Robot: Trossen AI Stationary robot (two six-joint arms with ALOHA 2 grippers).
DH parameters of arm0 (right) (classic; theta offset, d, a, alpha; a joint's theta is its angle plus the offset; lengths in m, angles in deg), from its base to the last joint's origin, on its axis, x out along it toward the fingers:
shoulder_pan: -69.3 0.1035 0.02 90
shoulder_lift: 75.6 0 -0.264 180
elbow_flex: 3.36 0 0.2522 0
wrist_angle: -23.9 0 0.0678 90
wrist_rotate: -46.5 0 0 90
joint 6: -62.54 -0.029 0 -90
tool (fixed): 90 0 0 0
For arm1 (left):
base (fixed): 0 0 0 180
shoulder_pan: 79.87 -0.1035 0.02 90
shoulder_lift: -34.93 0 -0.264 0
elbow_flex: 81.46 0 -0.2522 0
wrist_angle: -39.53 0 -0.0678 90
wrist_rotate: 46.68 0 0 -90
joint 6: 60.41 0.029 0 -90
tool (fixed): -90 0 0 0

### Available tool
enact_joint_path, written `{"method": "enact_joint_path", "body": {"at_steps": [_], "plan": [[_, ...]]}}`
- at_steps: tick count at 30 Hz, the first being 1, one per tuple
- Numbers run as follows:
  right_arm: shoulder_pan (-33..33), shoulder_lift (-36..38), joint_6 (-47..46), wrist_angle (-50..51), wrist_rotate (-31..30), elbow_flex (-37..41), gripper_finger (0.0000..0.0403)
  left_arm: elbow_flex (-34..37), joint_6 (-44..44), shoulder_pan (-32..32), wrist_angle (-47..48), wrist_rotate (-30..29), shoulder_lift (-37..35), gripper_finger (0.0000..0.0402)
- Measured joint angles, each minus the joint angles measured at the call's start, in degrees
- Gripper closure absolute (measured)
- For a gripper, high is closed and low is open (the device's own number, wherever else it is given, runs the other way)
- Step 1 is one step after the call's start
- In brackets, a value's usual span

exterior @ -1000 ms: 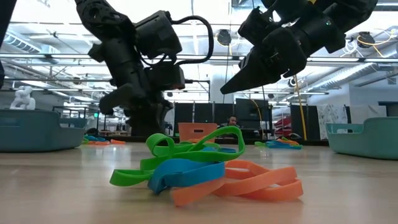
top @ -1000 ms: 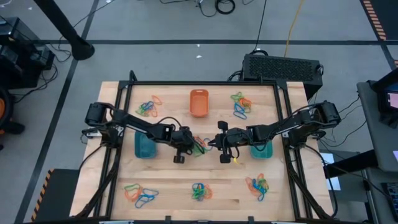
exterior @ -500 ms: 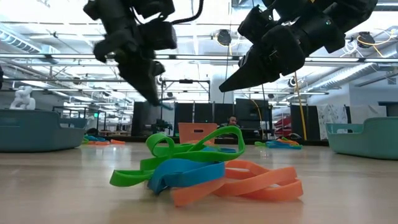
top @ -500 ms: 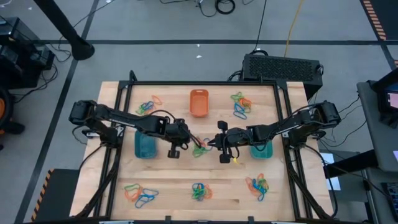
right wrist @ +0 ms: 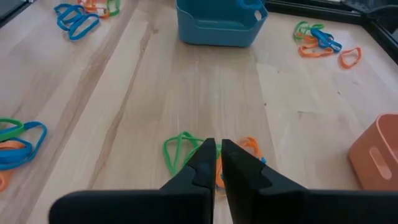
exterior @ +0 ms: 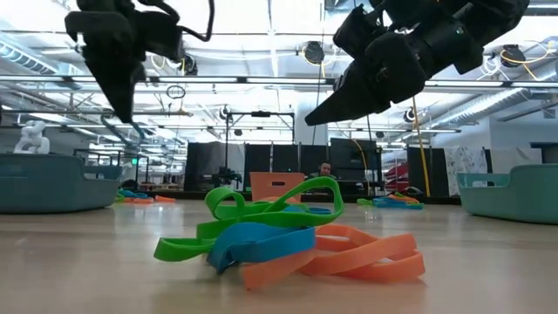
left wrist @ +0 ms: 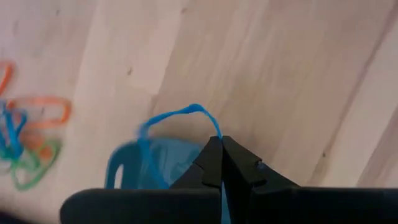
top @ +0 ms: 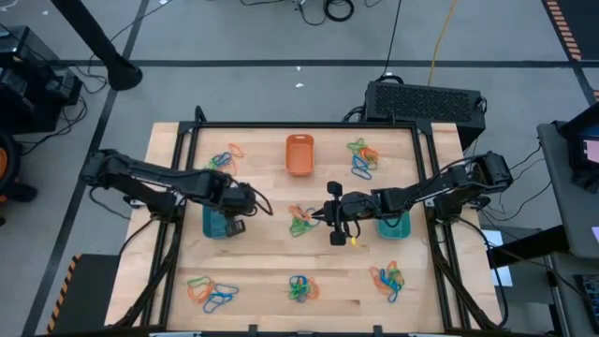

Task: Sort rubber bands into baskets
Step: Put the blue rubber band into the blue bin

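Observation:
My left gripper (top: 234,223) is over the blue basket (top: 217,225) at the table's left and is shut on a blue rubber band (left wrist: 180,115). In the left wrist view the basket (left wrist: 146,165) lies right under the band. My right gripper (top: 332,225) hangs shut and empty above the right side of the middle pile of green, blue and orange bands (top: 301,223). That pile lies on the table and also shows in the low view (exterior: 288,235). The orange basket (top: 299,154) stands at the far middle and the teal-green basket (top: 393,225) at the right. My left gripper pinches one end of the blue band (left wrist: 216,134) between its two fingertips. The rest of the loop sticks out beyond the tips as a slack arc, lifted clear of the table and over the blue basket.
More piles of bands lie at the far left (top: 223,159), far right (top: 363,157), near left (top: 211,292), near middle (top: 301,288) and near right (top: 388,279). A black frame (top: 309,124) runs round the table. Bare wood lies between the piles.
My left gripper has risen from the middle pile and gone toward the table's left edge, to a place over the blue basket. The middle pile lies as before.

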Motion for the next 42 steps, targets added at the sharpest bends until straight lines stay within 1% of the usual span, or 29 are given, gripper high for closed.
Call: {"method": "enact_joint_path", "body": {"at_steps": [3, 9, 13, 18, 22, 29, 36, 42], "plan": [[0.0, 0.0, 0.5, -1.9, 0.0, 0.0, 0.0385, 0.7, -4.7, 1.0, 0.8, -1.8, -0.7, 0.0400], [-0.1, 0.0, 2.3, -6.6, 0.0, 0.0, 0.0385, 4.6, -14.5, 3.0, 4.8, -1.0, -0.8, 0.0400], [-0.7, 0.0, 3.3, -7.9, 0.0, 0.0, 0.0385, 8.0, -17.7, 3.8, 5.3, -0.5, -0.8, 0.0400], [-2.0, 0.0, 3.3, -9.5, 0.0, 0.0, 0.0385, 11.3, -17.5, 3.6, 4.5, 0.1, -0.8, 0.0400], [-2.7, 0.0, 3.2, -9.7, 0.0, 0.0, 0.0385, 12.7, -16.2, 3.7, 1.5, 0.6, -0.8, 0.0393], [-3.3, 0.0, 3.1, -9.7, 0.0, 0.0, 0.0385, 12.9, -12.9, 3.7, -1.4, 2.0, -0.8, 0.0382], [-3.3, 0.0, 3.1, -9.7, 0.0, 0.0, 0.0385, 12.9, -13.0, 3.6, -1.1, 3.7, -0.8, 0.0380], [-3.3, 0.0, 3.1, -9.7, 0.0, 0.0, 0.0385, 12.8, -12.9, 3.6, -1.0, 3.9, -0.8, 0.0379]]}}
